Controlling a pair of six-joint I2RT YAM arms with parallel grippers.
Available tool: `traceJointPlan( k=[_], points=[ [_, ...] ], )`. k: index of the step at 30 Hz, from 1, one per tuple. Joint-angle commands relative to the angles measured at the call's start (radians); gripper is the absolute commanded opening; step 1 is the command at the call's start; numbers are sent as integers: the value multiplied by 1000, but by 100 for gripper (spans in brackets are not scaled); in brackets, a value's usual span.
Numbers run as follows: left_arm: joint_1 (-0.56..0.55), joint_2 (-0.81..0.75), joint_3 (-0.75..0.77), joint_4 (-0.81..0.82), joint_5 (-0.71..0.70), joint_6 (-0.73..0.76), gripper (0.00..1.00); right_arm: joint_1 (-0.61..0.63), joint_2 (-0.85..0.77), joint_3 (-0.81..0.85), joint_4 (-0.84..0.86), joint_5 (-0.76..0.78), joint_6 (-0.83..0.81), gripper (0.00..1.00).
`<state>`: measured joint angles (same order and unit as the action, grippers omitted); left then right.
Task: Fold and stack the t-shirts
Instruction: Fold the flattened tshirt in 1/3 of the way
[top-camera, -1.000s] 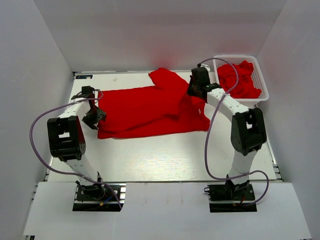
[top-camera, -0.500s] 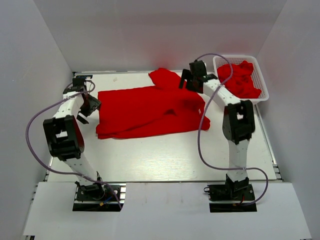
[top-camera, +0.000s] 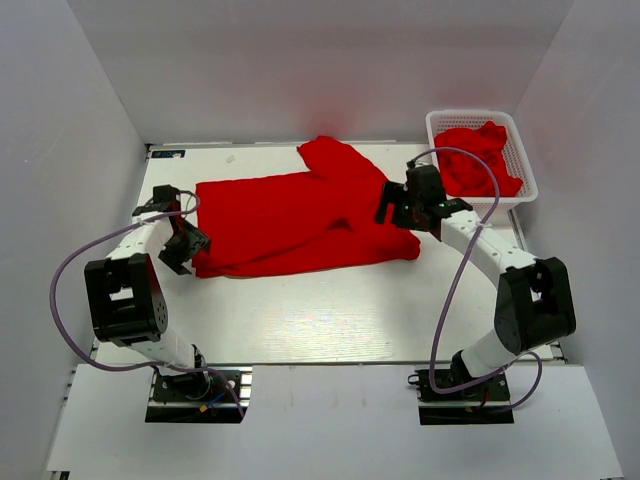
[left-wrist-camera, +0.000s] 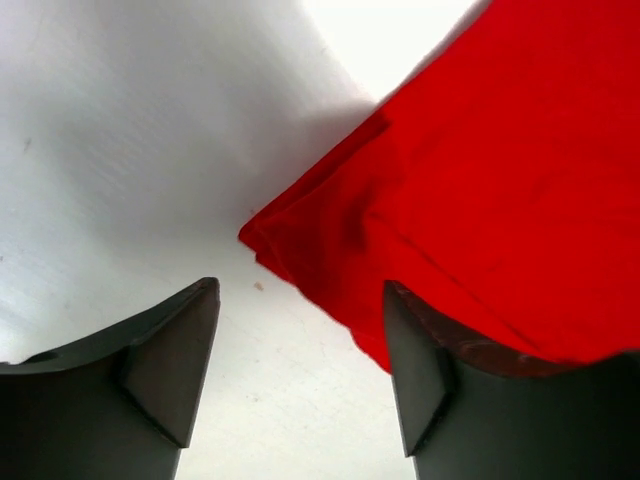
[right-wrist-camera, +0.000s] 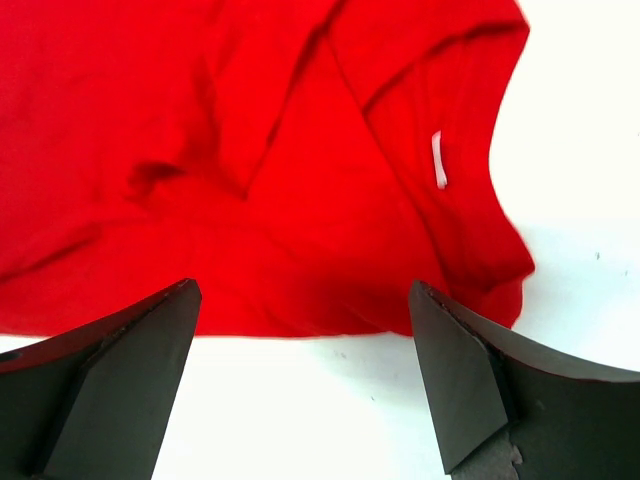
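A red t-shirt (top-camera: 300, 220) lies spread across the far half of a white counter (top-camera: 320, 310), lengthways from left to right, with one sleeve poking toward the back. More red shirts (top-camera: 478, 160) sit heaped in a white basket (top-camera: 528, 188) at the far right corner.

The left tool (left-wrist-camera: 298, 290) hangs low at the shirt's left end. Its jaws are wide apart and hold nothing, and the layered hem corner sits just ahead of the gap. The right tool (right-wrist-camera: 302, 290) hovers over the collar end, where a small white label (right-wrist-camera: 438, 160) shows. Its jaws are spread fully and are also empty.

The step in hand looks like taking hold of both ends for a fold. To do it well, each tool should probably close on all the cloth layers at its near corner, then both should lift and travel together so the fold stays straight.

There is open counter in front of the shirt. The basket stands close behind the right tool, and the walls (top-camera: 90, 120) hem in both sides.
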<state>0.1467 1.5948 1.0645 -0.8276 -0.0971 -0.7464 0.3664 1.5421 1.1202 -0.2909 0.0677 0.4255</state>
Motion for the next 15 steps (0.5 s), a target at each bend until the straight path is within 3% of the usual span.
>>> traceJointPlan(
  k=[1,6,15],
  points=[
    [-4,-39,-6,73,23,9,74,-3,-36,-23,29,-29,-28,90],
    [-4,-25,-15,82,-6,-4,59,-1,-46,-34,29,-42,-34,90],
    [-4,16,-37,99,-6,-4,54,-3,-45,-22,18,-25,-39,90]
  ],
)
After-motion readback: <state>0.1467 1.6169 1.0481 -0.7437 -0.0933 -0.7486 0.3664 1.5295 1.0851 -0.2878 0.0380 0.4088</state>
